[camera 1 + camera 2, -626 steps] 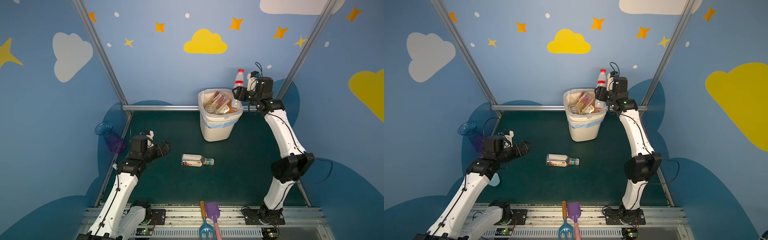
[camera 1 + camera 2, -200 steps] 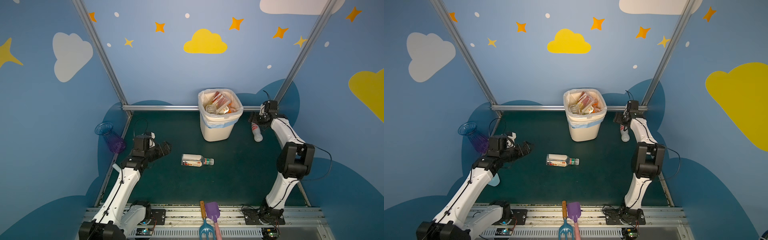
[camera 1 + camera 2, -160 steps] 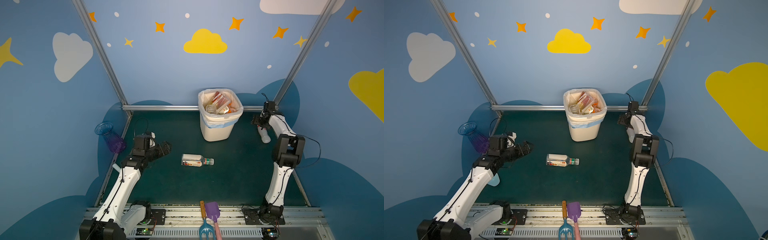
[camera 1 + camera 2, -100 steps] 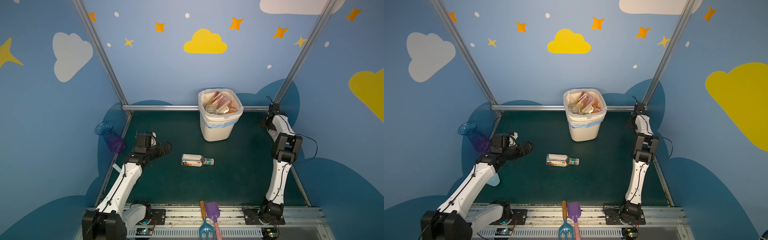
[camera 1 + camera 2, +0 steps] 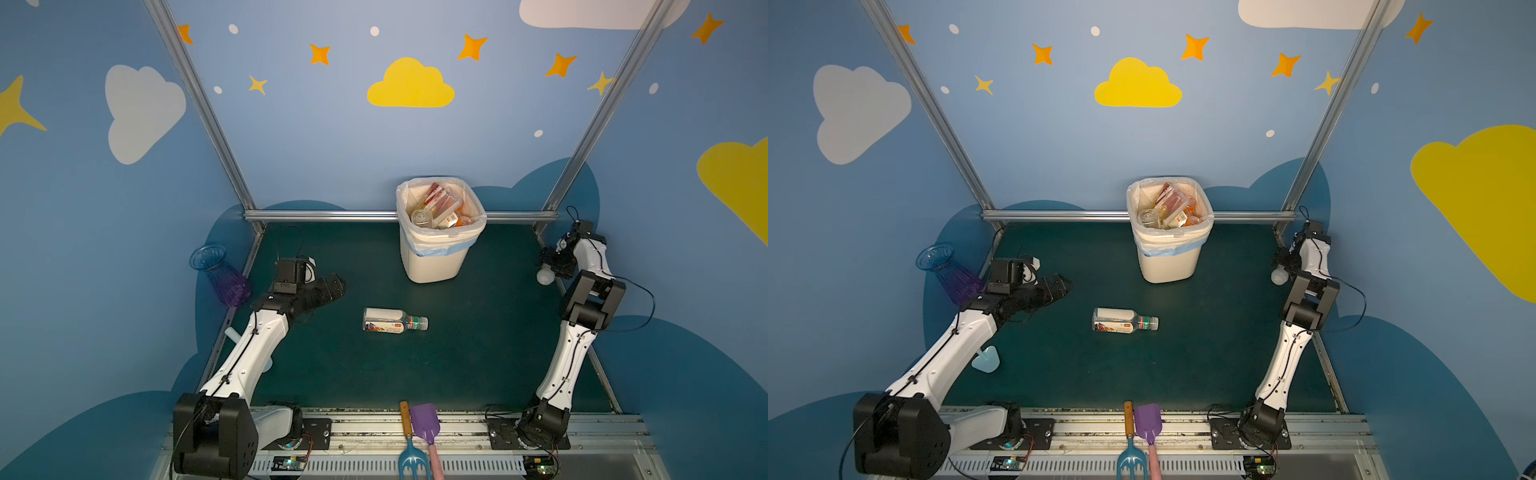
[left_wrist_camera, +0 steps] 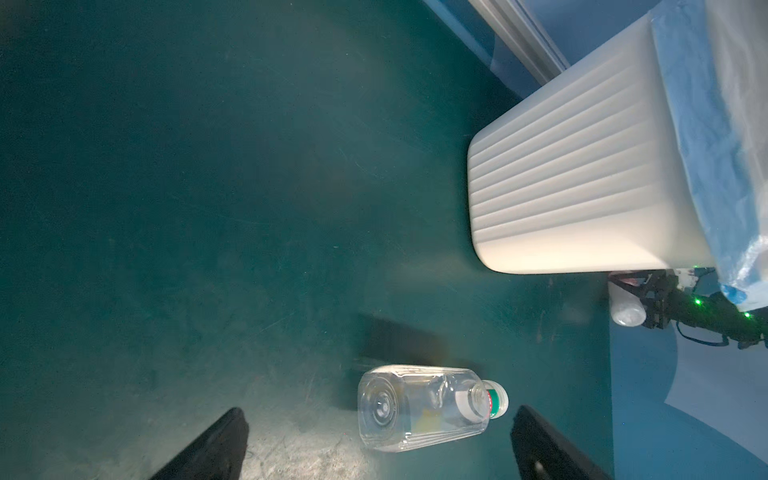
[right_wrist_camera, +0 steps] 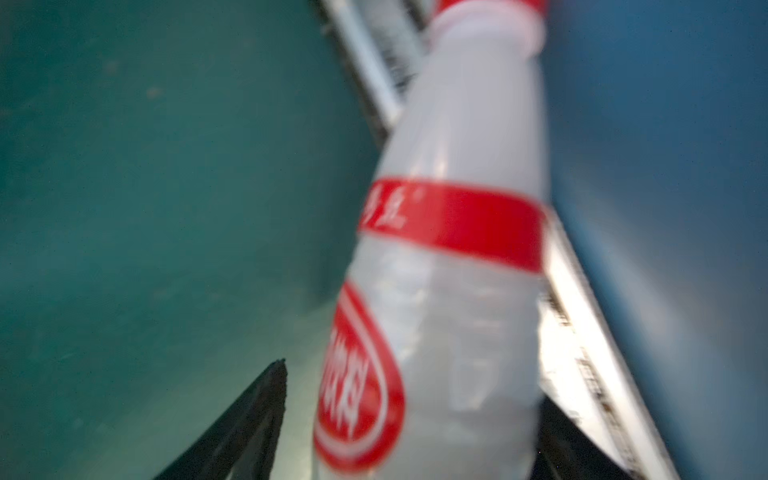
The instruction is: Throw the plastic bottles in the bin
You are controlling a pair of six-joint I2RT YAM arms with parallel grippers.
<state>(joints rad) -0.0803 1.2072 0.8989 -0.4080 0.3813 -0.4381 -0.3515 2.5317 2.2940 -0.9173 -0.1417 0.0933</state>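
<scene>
The right fingers (image 7: 249, 428) stand spread to either side of the white plastic bottle with the red band and red cap (image 7: 457, 291). One finger shows a clear gap to the bottle's wall. The other is just beside or against it, and blur hides which. Yet the bottle is held between them.

Three seconds ago this bottle was held high beside the rim of the cream-white ribbed bin (image 5: 432, 266). Now it is held over the dark green surface (image 5: 478, 353) at the far right edge, along the metal frame rail (image 7: 582, 332) and well apart from the bin. In both top views only its pale end shows past the folded right arm. Over the last second it has shifted outward from near the bin to the rail, and the fingers have gone with it.

For the task this reads as a missed drop. The bottle is out of the bin and still has to be carried there.

The left fingers (image 6: 208, 449) remain released and wide, low over the surface, having barely moved. The clear squarish plastic bottle with the orange label and green-banded cap (image 6: 424, 411) lies on its side ahead of and between them, untouched. Its base faces them, and it rests mid-surface, on the near side of the bin. The bin holds a heap of bottles (image 5: 436, 205) close to its rim.
</scene>
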